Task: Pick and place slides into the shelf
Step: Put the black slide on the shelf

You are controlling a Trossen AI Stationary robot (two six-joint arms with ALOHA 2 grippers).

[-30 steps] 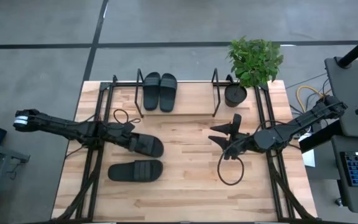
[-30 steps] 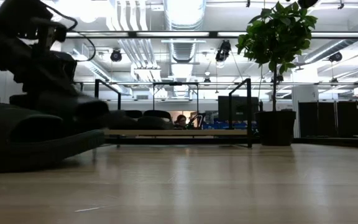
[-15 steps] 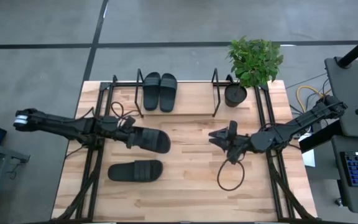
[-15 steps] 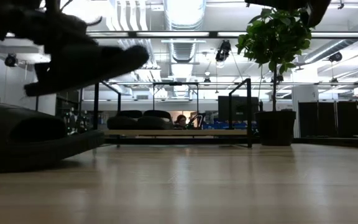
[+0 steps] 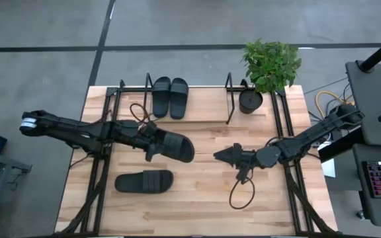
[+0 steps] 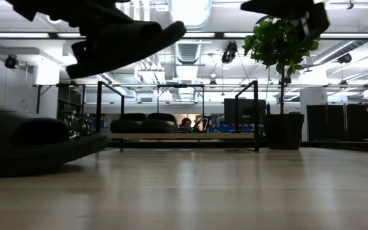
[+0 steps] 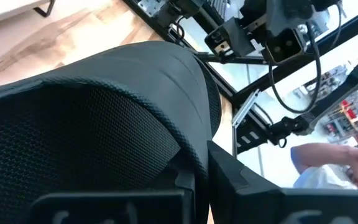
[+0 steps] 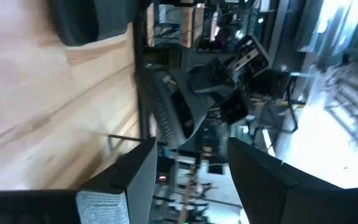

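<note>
Aloft, a black slide (image 5: 172,145) hangs in the left pincer (image 5: 148,141).

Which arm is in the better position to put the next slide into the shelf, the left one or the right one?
The left. Its gripper already holds a slide above the table, pointing toward the table's middle, not toward the shelf, where two slides sit. The right gripper is open, holds nothing, and is far from the last slide.

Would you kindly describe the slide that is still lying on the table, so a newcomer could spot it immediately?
Start at the wooden table and look to its near left part, in front of the shelf. There a single black slide lies flat on the boards, lengthwise across the table. Unlike the pair of slides in the shelf and the slide held aloft by the left end effector, it rests alone, untouched.
</note>
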